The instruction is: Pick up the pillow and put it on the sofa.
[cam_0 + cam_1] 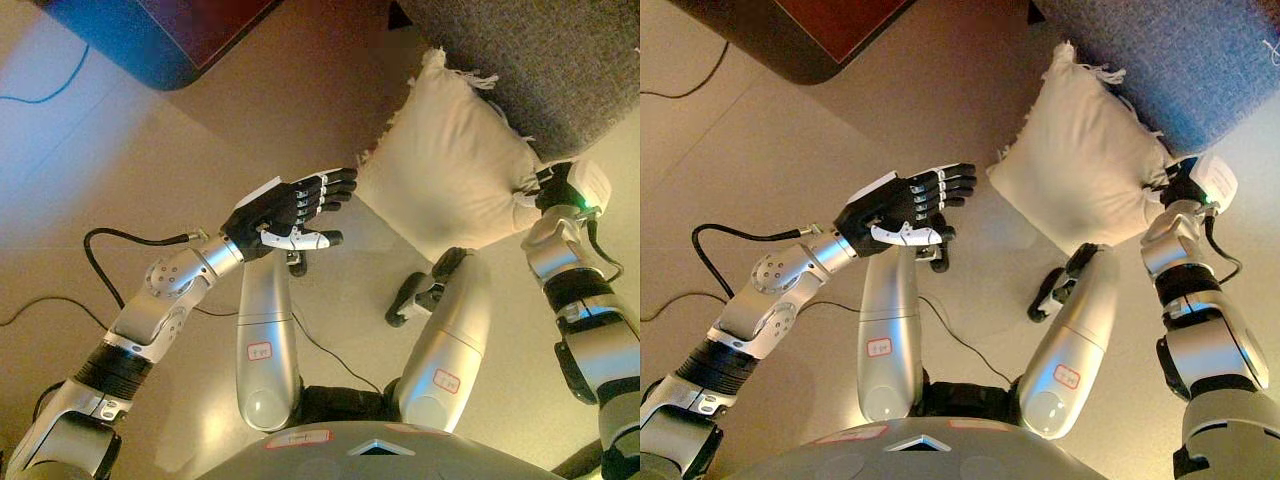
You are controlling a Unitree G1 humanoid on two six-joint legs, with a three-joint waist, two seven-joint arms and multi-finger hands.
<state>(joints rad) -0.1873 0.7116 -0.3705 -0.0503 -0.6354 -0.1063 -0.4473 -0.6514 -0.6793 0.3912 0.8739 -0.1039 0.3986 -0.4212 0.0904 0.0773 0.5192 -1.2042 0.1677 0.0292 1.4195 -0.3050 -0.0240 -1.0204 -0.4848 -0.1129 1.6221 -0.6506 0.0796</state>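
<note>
Pillow [450, 170] just right of my left hand [290, 208], sofa [540, 60] behind it, my right hand [553, 188] at its right edge.

The right hand [1175, 188] grips the cream pillow [1080, 165] at its lower right corner, fingers buried in the gathered fabric. The pillow extends up and left from that hand — its fringed top corner resting against the blue-grey sofa [1180, 60], which lies just above the hand. The left hand [908, 205] hovers just left of the pillow, fingers outstretched toward it — not touching.
</note>
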